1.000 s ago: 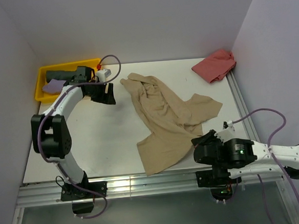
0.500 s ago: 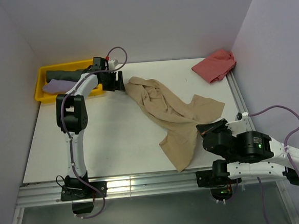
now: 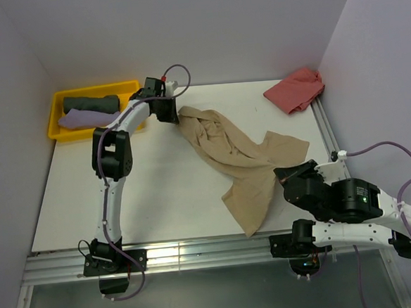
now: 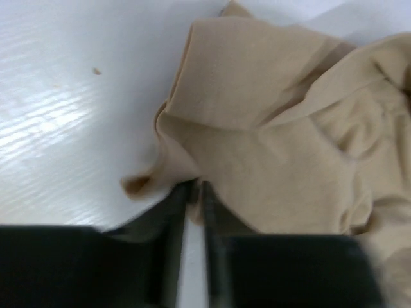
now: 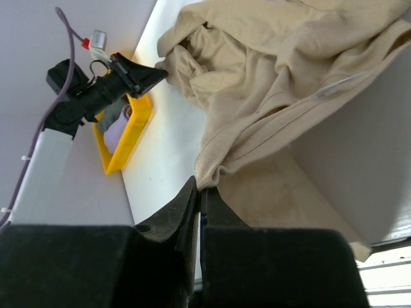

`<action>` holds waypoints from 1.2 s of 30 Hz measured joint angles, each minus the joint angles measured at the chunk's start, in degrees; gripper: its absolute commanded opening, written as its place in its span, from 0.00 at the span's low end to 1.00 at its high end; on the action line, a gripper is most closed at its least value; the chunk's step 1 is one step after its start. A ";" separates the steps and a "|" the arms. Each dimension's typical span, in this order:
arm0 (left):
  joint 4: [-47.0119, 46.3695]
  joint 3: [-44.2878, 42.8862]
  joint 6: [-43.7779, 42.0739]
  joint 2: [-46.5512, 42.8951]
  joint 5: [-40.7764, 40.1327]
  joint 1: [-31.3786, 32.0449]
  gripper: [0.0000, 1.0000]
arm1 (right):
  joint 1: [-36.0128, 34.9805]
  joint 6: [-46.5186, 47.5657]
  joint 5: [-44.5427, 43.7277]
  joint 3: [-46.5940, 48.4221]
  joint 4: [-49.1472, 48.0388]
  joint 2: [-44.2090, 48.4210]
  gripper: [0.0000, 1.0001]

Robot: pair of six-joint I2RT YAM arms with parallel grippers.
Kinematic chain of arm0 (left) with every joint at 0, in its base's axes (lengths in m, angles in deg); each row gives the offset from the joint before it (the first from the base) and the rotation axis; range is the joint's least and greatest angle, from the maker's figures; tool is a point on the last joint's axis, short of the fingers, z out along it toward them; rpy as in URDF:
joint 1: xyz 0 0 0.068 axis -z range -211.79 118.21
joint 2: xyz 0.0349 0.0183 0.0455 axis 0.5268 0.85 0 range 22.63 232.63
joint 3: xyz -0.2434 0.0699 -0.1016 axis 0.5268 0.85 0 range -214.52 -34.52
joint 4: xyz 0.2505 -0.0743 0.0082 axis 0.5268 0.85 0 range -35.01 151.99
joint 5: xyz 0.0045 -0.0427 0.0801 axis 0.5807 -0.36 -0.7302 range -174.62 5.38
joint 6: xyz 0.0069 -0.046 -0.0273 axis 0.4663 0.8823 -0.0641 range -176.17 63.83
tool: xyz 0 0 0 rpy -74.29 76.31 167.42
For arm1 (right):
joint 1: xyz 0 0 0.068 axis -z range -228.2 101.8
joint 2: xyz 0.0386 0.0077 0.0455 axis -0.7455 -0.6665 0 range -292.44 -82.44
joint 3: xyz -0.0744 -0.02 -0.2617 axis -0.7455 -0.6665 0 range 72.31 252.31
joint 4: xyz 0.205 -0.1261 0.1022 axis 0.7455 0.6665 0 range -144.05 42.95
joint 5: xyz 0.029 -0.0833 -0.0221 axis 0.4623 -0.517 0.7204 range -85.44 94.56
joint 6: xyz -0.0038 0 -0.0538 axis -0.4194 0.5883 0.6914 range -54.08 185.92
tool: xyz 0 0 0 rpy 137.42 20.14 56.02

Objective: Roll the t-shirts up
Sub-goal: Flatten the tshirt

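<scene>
A crumpled tan t-shirt [image 3: 226,149] lies diagonally across the white table. At its far left corner my left gripper [image 3: 173,112] is low against the cloth. In the left wrist view the left gripper [image 4: 194,192] is shut on a fold of the tan t-shirt [image 4: 270,128]. My right gripper [image 3: 283,173] is at the shirt's near right side. The right wrist view has the right gripper [image 5: 204,186] shut on a bunched hem of the tan t-shirt [image 5: 270,70], held off the table. A salmon-pink t-shirt [image 3: 296,90] lies crumpled in the far right corner.
A yellow bin [image 3: 91,88] at the far left holds a rolled dark green t-shirt [image 3: 92,103] and a lavender one [image 3: 83,119]. That yellow bin [image 5: 128,135] also shows behind the left arm in the right wrist view. Walls close in the table on three sides.
My left gripper swung right from beside the bin to the tan t-shirt's far corner and shut on it. The right gripper lifted the hem higher, narrowing the shirt's near part.
</scene>
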 measured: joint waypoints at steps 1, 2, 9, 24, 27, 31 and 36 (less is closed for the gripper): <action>0.00 0.00 0.00 0.00 0.00 0.28 0.03 | 0.15 0.37 -0.02 0.44 0.04 -0.11 0.00; -0.28 0.00 -0.09 -0.04 0.00 0.57 0.00 | 0.26 0.74 -0.04 0.87 0.04 -0.13 0.00; 0.20 4.90 -1.70 -5.95 -1.81 0.46 0.00 | 1.95 5.29 -0.57 4.96 0.28 -0.22 0.00; 5.18 31.12 -12.20 -52.15 -1.44 -9.88 0.00 | 4.81 19.02 -1.73 19.04 0.94 -3.67 0.00; 10.25 34.58 -15.69 -57.75 -0.68 -13.42 0.00 | 5.07 21.94 -1.90 22.23 0.85 -5.53 0.00; 15.06 37.31 -20.20 -63.69 -0.66 -15.98 0.00 | 6.05 25.31 -2.78 24.28 0.83 -7.17 0.00; 18.40 39.65 -23.98 -63.25 1.64 -15.67 0.01 | 8.94 27.85 -2.95 24.09 0.87 -9.42 0.00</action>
